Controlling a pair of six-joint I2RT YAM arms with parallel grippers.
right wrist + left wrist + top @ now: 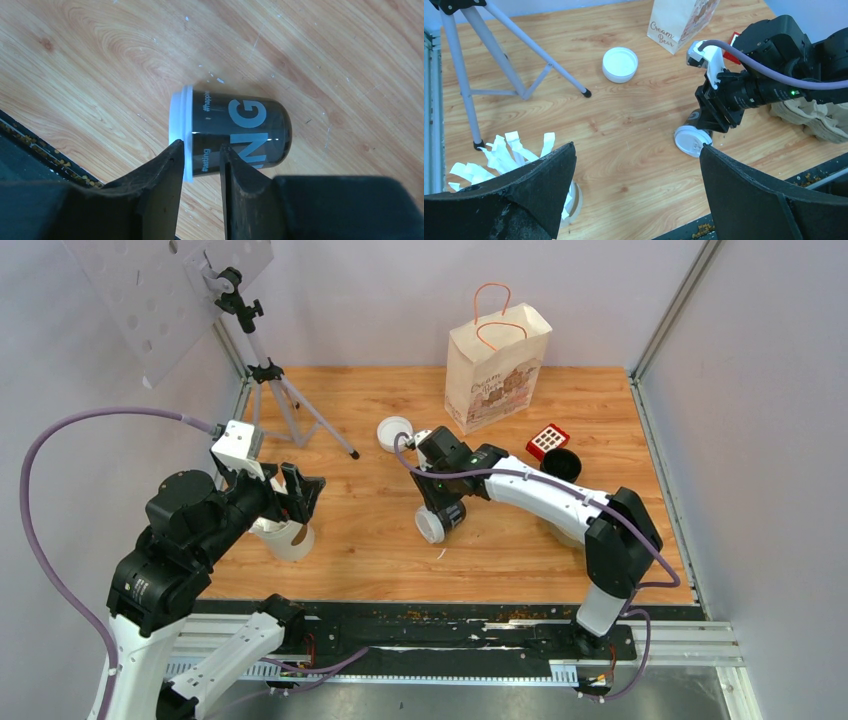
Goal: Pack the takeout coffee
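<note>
One takeout coffee cup (235, 132), dark with pale lettering and a white lid, lies on its side on the wooden table; in the top view this cup (436, 520) is mid-table with its lid toward the near edge, and the left wrist view shows its lid (691, 141). My right gripper (201, 146) hangs right over its lid end, the jaws drawn close with a narrow gap. One fingertip overlaps the lid rim, the other the dark side; no grip shows. My left gripper (638, 146) stands wide open and empty at the left (305, 490).
A pale lidless cup (288, 538) stuffed with white paper strips stands under the left gripper. A loose white lid (394, 433), a paper bag (497, 365), a red box (547, 440), a black cup and a tripod (280, 390) stand farther back.
</note>
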